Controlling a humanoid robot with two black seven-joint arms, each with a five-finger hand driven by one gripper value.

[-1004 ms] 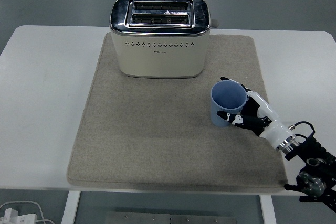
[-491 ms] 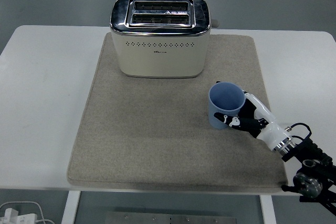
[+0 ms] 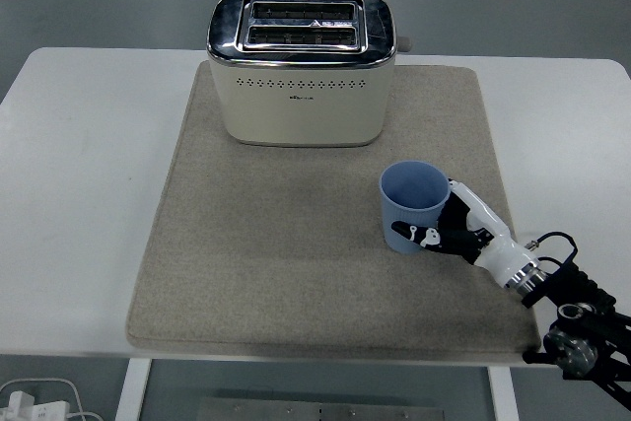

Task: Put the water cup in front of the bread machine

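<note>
My right hand point(image 3: 455, 232) is closed around the blue water cup point(image 3: 412, 206), fingers wrapped on its right side, thumb across the lower front wall. The cup stands upright, mouth open upward, on the beige mat point(image 3: 266, 273). It sits forward and to the right of the toaster point(image 3: 301, 66), off that appliance's front right corner, with a strip of bare mat between the two. It is not centred on the toaster's front face.

Directly in front of the toaster the mat is bare across its whole width, down to the mat's near edge. To the left of the cup nothing stands on the mat. The cup is well inside the mat's right edge; my wrist and forearm cross the mat's near right corner and run off past the edge of the white table point(image 3: 79, 204).

On both sides of the toaster, the table shows as bare surface beyond the mat. My left hand does not appear.
</note>
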